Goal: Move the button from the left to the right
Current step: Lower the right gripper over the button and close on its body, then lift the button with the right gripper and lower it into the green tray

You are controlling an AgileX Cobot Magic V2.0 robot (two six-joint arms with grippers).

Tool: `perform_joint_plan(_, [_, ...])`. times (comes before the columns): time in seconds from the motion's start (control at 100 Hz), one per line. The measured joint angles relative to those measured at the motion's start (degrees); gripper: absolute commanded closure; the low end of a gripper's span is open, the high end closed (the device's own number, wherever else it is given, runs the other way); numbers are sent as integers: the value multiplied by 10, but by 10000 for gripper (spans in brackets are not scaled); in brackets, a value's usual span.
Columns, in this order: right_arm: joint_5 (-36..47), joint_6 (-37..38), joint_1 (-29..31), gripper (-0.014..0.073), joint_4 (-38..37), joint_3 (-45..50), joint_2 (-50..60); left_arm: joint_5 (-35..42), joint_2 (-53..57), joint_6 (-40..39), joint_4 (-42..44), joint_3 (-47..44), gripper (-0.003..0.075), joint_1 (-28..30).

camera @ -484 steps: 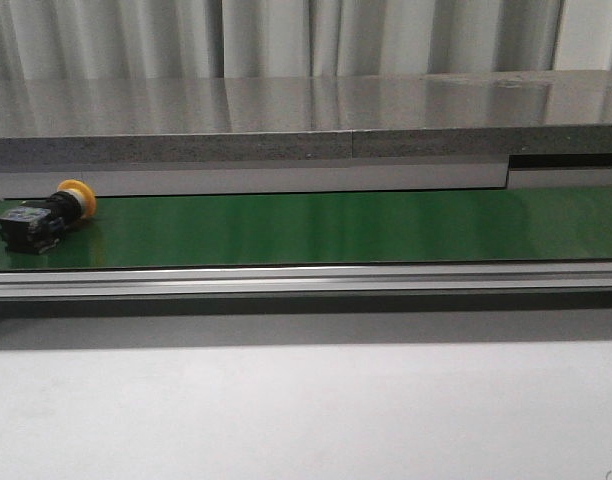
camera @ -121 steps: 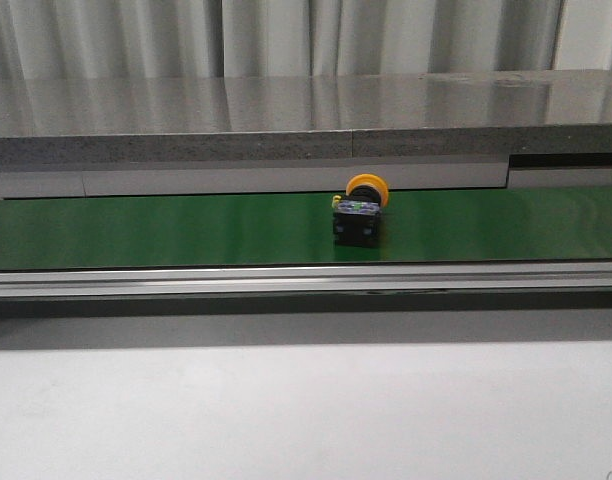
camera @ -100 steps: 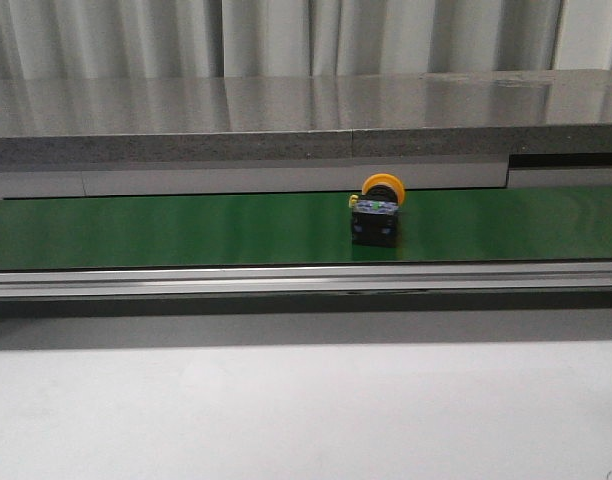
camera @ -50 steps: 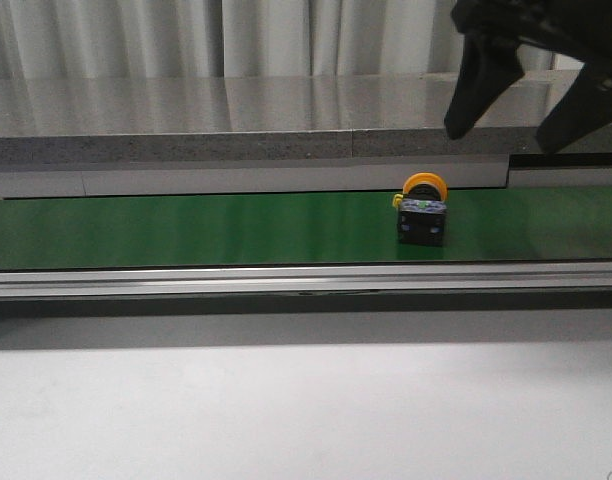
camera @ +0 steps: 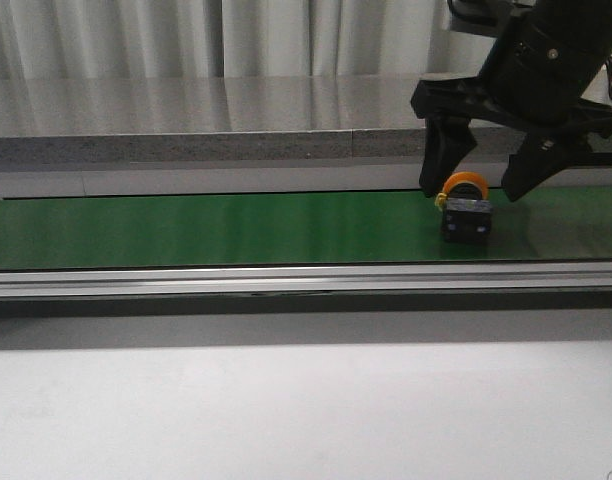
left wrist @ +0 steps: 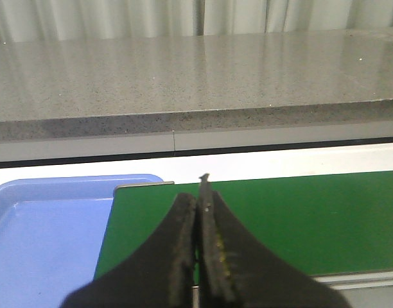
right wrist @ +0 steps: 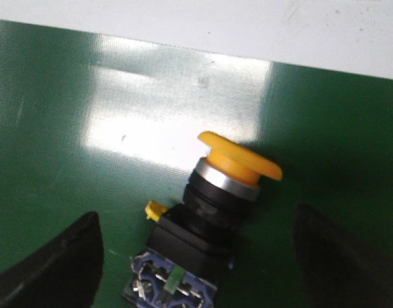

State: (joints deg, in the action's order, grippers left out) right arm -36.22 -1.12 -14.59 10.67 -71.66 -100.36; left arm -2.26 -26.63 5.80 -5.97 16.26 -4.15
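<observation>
The button [camera: 465, 208] lies on its side on the green belt [camera: 206, 228], towards the right; its yellow-orange cap faces the back and its black body faces the front. My right gripper [camera: 467, 182] hangs open just above it, one finger on each side, touching nothing. The right wrist view shows the button [right wrist: 209, 218] between the two spread fingers [right wrist: 58, 269], cap [right wrist: 240, 160] away from them. My left gripper [left wrist: 200, 218] appears only in its own wrist view, shut and empty over the belt's left end.
A blue tray [left wrist: 42, 231] sits beside the belt's left end. A grey stone-look shelf [camera: 186, 120] runs behind the belt, and a metal rail [camera: 286, 280] borders its front. A white tabletop [camera: 286, 410] lies in front.
The button has ridden the belt from the far left to the right. My right gripper came down from the upper right and now straddles it, opened.
</observation>
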Motion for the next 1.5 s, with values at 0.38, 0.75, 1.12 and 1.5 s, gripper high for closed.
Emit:
perform_joint_plan(0.38, [-28, 0, 0, 337, -15, -2, -15, 0, 0, 0, 0, 0, 741, 0])
perform_joint_plan(0.75, [-83, 0, 2, 337, -46, -27, -3, 0, 0, 0, 0, 0, 741, 0])
perform_joint_plan(1.12, [-159, -3, 116, 337, -124, -140, 21, 0, 0, 0, 0, 0, 741, 0])
perform_joint_plan(1.5, [-133, -73, 299, 337, -140, -141, -9, 0, 0, 0, 0, 0, 741, 0])
